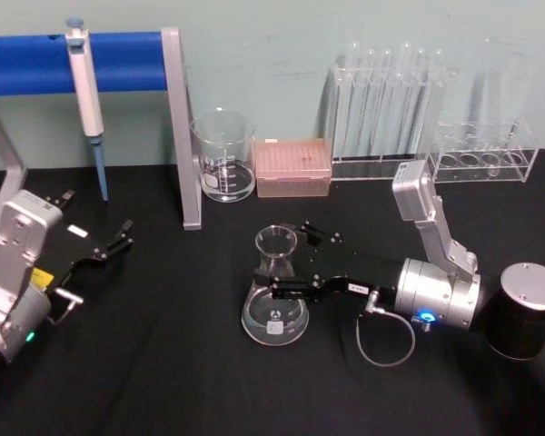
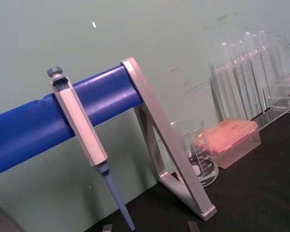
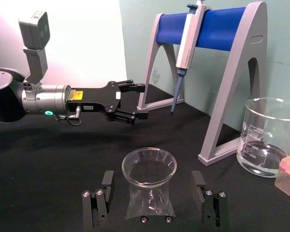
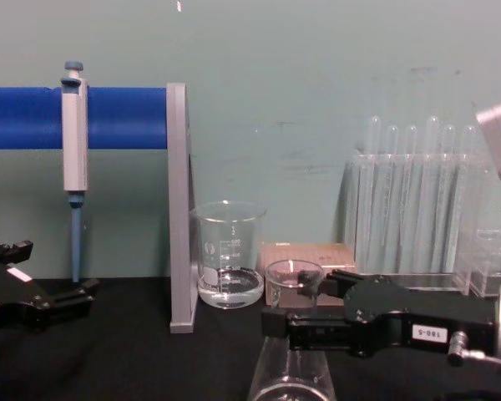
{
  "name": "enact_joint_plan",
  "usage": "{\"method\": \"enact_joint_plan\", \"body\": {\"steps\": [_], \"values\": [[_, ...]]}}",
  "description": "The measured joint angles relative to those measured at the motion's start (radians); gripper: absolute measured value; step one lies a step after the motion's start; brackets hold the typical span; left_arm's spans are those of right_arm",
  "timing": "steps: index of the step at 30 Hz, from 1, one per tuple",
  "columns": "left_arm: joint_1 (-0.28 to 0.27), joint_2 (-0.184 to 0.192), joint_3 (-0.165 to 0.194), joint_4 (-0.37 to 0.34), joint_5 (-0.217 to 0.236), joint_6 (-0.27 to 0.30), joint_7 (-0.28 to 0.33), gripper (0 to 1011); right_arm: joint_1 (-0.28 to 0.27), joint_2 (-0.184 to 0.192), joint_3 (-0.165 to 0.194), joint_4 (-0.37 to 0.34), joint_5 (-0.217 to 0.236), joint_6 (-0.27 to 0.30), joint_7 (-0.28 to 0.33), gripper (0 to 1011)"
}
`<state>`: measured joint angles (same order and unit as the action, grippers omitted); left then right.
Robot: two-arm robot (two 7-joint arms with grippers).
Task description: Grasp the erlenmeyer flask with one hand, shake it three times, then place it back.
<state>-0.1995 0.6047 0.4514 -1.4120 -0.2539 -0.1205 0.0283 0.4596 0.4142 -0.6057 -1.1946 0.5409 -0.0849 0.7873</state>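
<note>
Right pincer point(image 1: 279, 259) is open, its fingers on either side of the erlenmeyer flask point(image 1: 273, 313) neck, with gaps showing. The flask stands upright mid-tabletop point(image 1: 163, 381). Left pincer point(image 1: 100, 259) is open and empty near the left edge.

Bare black table point(image 1: 163, 363) lay open in front of and left of the erlenmeyer flask point(image 1: 274, 304), a wide lane up to the left gripper point(image 1: 113, 241), which sat spread near the left edge. The right side was taken by the right gripper point(image 1: 287, 259), fingers apart either side of the flask, with its cable loop point(image 1: 386, 341) trailing. Behind stood the beaker point(image 1: 223, 156), pink tip box point(image 1: 293, 168), test tube rack point(image 1: 386, 109) and stand leg point(image 1: 183, 136), with a strip of table between them and the flask
</note>
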Motion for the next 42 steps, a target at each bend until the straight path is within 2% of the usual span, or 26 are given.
{"method": "enact_joint_plan", "body": {"steps": [19,29,30,32,36,42], "values": [[0.000,0.000,0.000,0.000,0.000,0.000,0.000,1001,0.001,-0.001,0.000,0.001,0.000,-0.001,0.003,977],[0.000,0.000,0.000,0.000,0.000,0.000,0.000,1001,0.001,-0.001,0.000,0.002,0.000,-0.002,0.003,717],[0.000,0.000,0.000,0.000,0.000,0.000,0.000,1001,0.001,-0.001,0.000,0.002,0.000,-0.002,0.004,659],[0.000,0.000,0.000,0.000,0.000,0.000,0.000,1001,0.001,-0.001,0.000,0.002,0.000,-0.002,0.003,622],[0.000,0.000,0.000,0.000,0.000,0.000,0.000,1001,0.001,-0.001,0.000,0.002,0.001,-0.002,0.004,479],[0.000,0.000,0.000,0.000,0.000,0.000,0.000,1001,0.001,-0.001,0.000,0.002,0.000,-0.002,0.003,449]]}}
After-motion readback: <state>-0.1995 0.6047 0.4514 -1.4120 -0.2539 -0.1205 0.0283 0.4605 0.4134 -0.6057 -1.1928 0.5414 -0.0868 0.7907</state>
